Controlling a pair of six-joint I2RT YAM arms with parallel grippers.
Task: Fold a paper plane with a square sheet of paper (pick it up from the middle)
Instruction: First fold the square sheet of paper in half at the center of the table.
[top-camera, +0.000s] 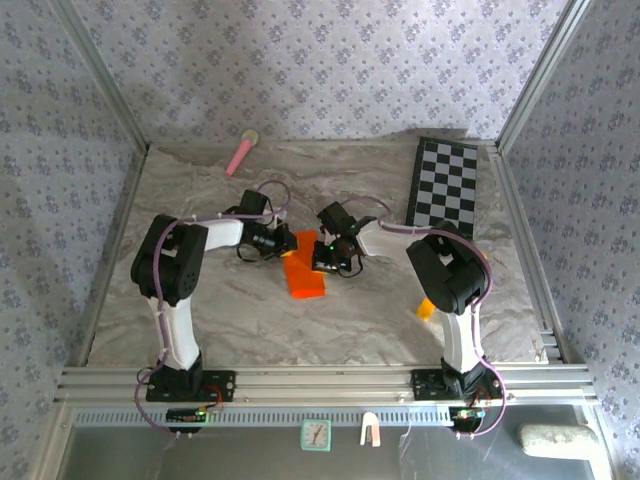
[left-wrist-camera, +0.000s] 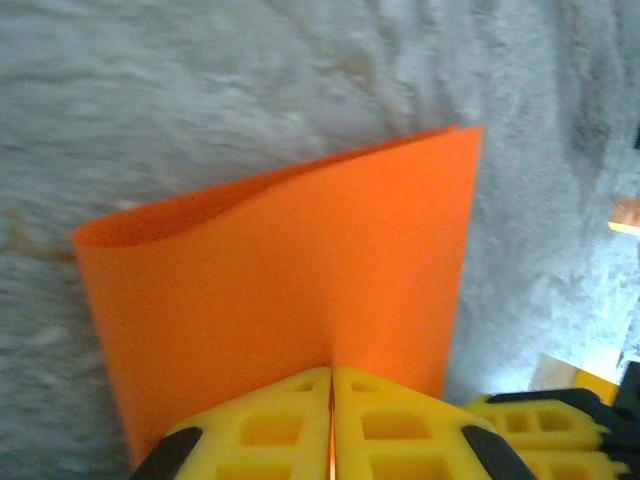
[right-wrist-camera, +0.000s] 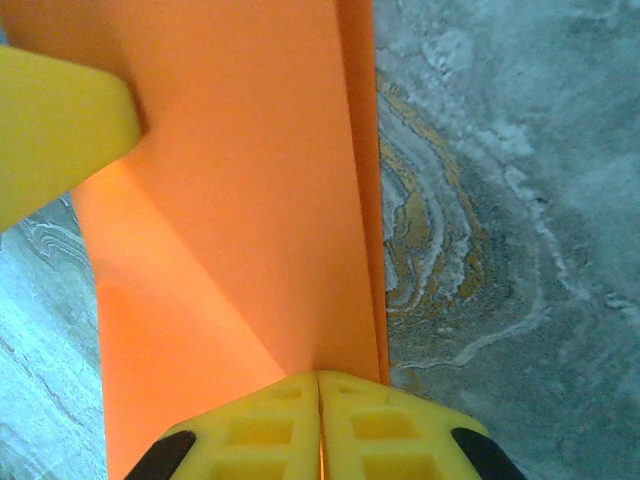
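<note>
Sheet (top-camera: 303, 270), loosely folded, is mid bench (top-camera: 200, 320) between both arms, left fingers (left-wrist-camera: 260, 430) and right fingers (right-wrist-camera: 385, 430) each clenched on an edge. Uneven pulling likely skews the crease, or it slips out or tears.

Arms are an identical build. Left arm (top-camera: 178, 318) and right arm (top-camera: 458, 335): white links, chunky black joint housings, lilac cable (top-camera: 270, 183) looped along each. Gripper fingers (left-wrist-camera: 270, 425): yellow moulded plastic, square recessed pockets, black corner pieces. Green light (top-camera: 328, 243) at the right wrist.
</note>
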